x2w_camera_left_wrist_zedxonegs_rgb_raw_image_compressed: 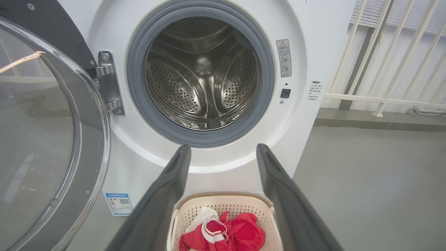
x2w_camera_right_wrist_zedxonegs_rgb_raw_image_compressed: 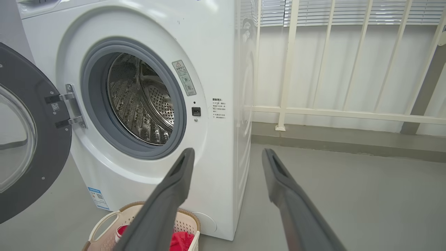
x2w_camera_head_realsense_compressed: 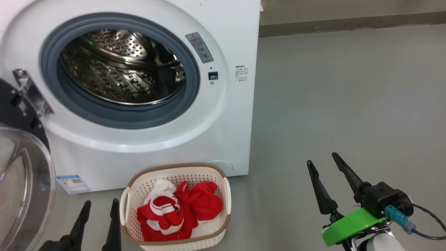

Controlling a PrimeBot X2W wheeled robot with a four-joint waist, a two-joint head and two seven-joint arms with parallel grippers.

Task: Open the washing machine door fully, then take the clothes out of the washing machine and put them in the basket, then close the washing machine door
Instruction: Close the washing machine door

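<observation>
The white washing machine (x2w_camera_head_realsense_compressed: 230, 104) stands with its steel drum (x2w_camera_head_realsense_compressed: 122, 66) bare of laundry. Its door (x2w_camera_head_realsense_compressed: 24, 188) hangs swung wide to the left on its hinge, and the same door (x2w_camera_left_wrist_zedxonegs_rgb_raw_image_compressed: 45, 132) and door (x2w_camera_right_wrist_zedxonegs_rgb_raw_image_compressed: 24, 136) fill the left of both wrist views. On the floor in front sits the cream basket (x2w_camera_head_realsense_compressed: 223, 223) holding the red and white clothes (x2w_camera_head_realsense_compressed: 181, 209); basket (x2w_camera_left_wrist_zedxonegs_rgb_raw_image_compressed: 188, 209) and clothes (x2w_camera_left_wrist_zedxonegs_rgb_raw_image_compressed: 226, 233) lie outside my left fingers. My left gripper (x2w_camera_head_realsense_compressed: 100, 203) hovers open just left of the basket. My right gripper (x2w_camera_head_realsense_compressed: 322, 158) stands open over bare floor to the right.
Grey floor (x2w_camera_head_realsense_compressed: 348, 104) stretches to the right of the machine. A white railing (x2w_camera_right_wrist_zedxonegs_rgb_raw_image_compressed: 331, 111) and a low ledge run behind it. A blue label (x2w_camera_head_realsense_compressed: 73, 183) sits low on the machine's front.
</observation>
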